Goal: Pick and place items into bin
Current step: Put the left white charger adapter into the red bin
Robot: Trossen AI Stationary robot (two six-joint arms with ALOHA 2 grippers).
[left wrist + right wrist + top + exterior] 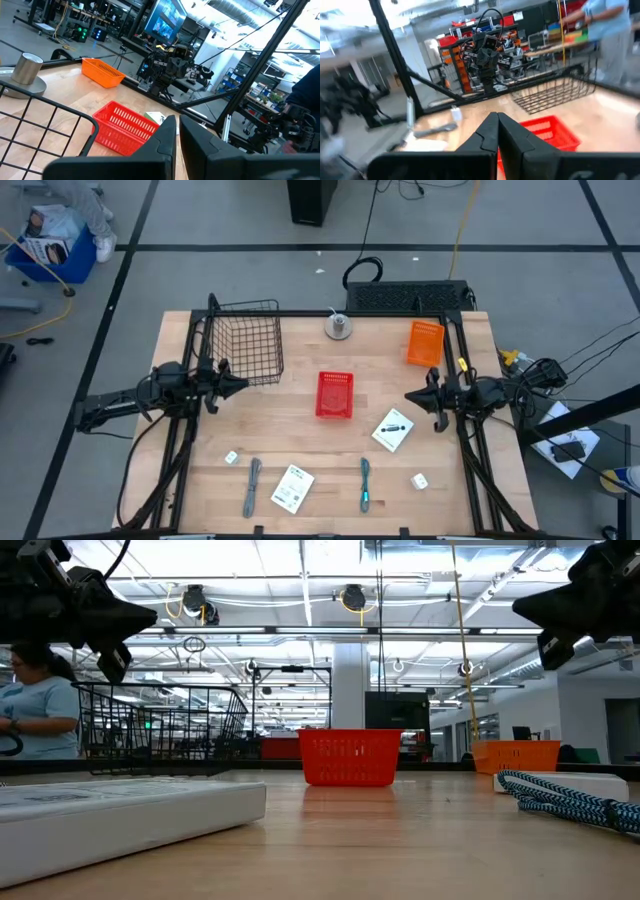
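Note:
The items lie flat along the table's near side in the high view: two small white blocks (231, 458) (419, 480), two grey and teal stick tools (253, 485) (365, 483) and two white packets (292, 488) (393, 430). The red bin (334, 395) stands at the table's middle. My left gripper (240, 384) hovers shut to the left of the bin, next to a black wire basket (243, 340). My right gripper (410, 395) hovers shut to the right of the bin, above the table. In the wrist views, both the left gripper (177, 135) and the right gripper (497, 127) point toward the red bin and hold nothing.
An orange bin (424, 343) and a metal cylinder on a round base (339, 326) stand near the far edge. A person (35, 705) shows beyond the table at the left of the low view. Bare wood lies between the red bin and the near items.

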